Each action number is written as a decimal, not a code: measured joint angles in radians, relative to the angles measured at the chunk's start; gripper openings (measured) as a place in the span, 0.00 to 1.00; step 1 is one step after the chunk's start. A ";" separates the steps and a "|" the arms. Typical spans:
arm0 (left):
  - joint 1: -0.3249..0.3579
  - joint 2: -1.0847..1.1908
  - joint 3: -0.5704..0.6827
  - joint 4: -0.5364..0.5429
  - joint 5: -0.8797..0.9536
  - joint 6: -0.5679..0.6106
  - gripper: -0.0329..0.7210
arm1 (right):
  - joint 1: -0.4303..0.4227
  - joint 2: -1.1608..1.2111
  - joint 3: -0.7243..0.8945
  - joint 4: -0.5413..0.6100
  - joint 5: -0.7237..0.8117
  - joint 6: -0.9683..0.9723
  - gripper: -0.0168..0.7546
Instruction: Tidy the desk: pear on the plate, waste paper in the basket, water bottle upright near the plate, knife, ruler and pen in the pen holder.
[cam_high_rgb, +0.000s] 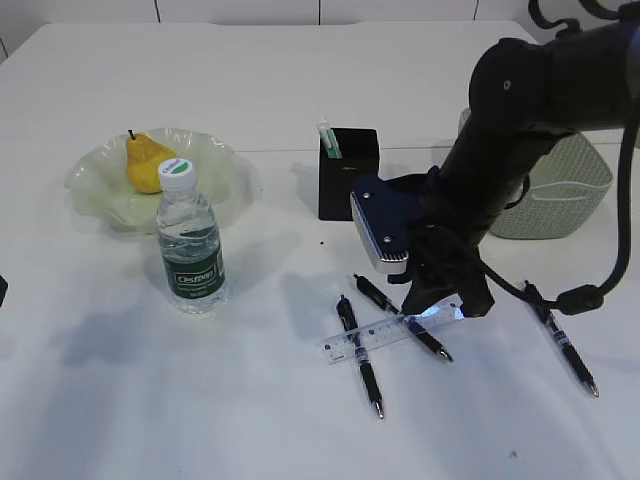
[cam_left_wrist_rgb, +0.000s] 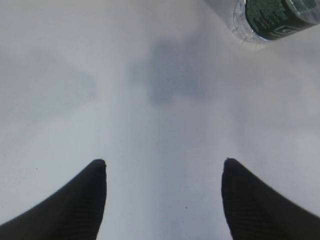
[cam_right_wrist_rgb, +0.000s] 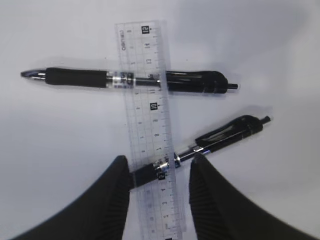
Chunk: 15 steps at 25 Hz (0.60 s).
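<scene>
The right arm reaches in from the upper right of the exterior view, elbow high and forearm angled steeply down, so the right end effector (cam_right_wrist_rgb: 160, 172) points at the bench (cam_high_rgb: 120, 400) just in front of the pen holder (cam_high_rgb: 349, 172). Its wrist view shows the two dark fingers (cam_right_wrist_rgb: 117, 192) standing partly apart on either side of the ruler (cam_right_wrist_rgb: 148, 130) – the clear strip runs between them, lying across two black pens. The nearer pen (cam_right_wrist_rgb: 205, 142) crosses under the ruler right at the gap between the fingers; the farther pen (cam_right_wrist_rgb: 130, 80) lies crosswise higher up the ruler. Whether the fingers already press on ruler or pen cannot be told; the jaws are not closed.

A third black pen (cam_high_rgb: 562, 340) lies apart to the right, in front of the basket (cam_high_rgb: 560, 190). The pen holder stands upright with a pale green-tipped item (cam_high_rgb: 328, 138) sticking out of it.

The left end effector (cam_left_wrist_rgb: 164, 170) hangs open over bare bench, holding nothing, with the base of the water bottle (cam_left_wrist_rgb: 272, 20) at the top right of its view. The bottle stands upright just in front of the plate (cam_high_rgb: 95, 180) – the pear (cam_high_rgb: 148, 163) sits on the plate.
</scene>
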 joint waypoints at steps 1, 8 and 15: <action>0.000 0.000 0.000 0.002 -0.005 0.000 0.72 | 0.000 0.009 -0.008 0.005 -0.002 -0.002 0.41; 0.000 0.000 0.000 0.004 -0.017 0.000 0.72 | 0.000 0.060 -0.057 0.019 -0.006 -0.006 0.41; 0.000 0.000 0.000 0.004 -0.018 0.000 0.72 | 0.002 0.100 -0.064 0.025 0.006 -0.018 0.45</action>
